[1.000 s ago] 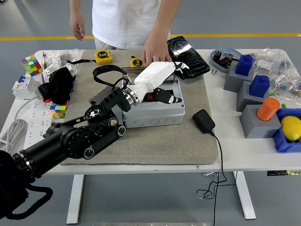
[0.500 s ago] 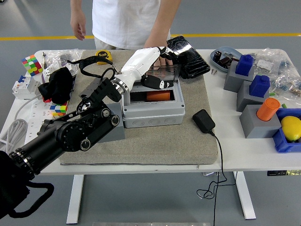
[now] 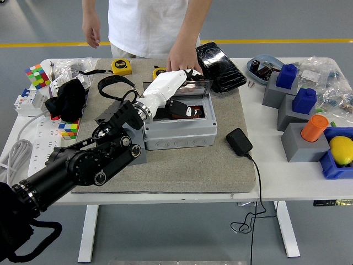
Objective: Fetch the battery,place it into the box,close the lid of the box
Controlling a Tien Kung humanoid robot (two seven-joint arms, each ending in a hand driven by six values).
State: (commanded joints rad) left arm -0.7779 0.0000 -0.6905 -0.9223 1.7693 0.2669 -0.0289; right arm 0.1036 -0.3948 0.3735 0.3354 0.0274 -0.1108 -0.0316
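A grey box (image 3: 179,135) stands on the grey mat (image 3: 165,171) in mid-table. Its clear lid (image 3: 201,86) stands half raised, tilted over the back of the box. A sliver of the orange battery (image 3: 195,114) shows inside the box. My left hand (image 3: 183,106), white with black fingers, reaches over the box's opening. Its fingers reach over the lid's raised top edge and hold nothing. Most of the box's inside is hidden by the hand. A person's hand (image 3: 182,59) rests on the mat just behind the lid.
A black charger (image 3: 239,141) with its cable lies right of the box, and a black case (image 3: 220,66) behind it. Yellow tape measures (image 3: 121,67) sit at the mat's back. Blue-topped grey blocks (image 3: 287,88), an orange cylinder (image 3: 314,127) and a lemon (image 3: 342,150) stand at the right.
My left hand rose out of the box to the lid's top edge, then came back down over the opening. The lid has tilted lower and the battery is mostly covered again.
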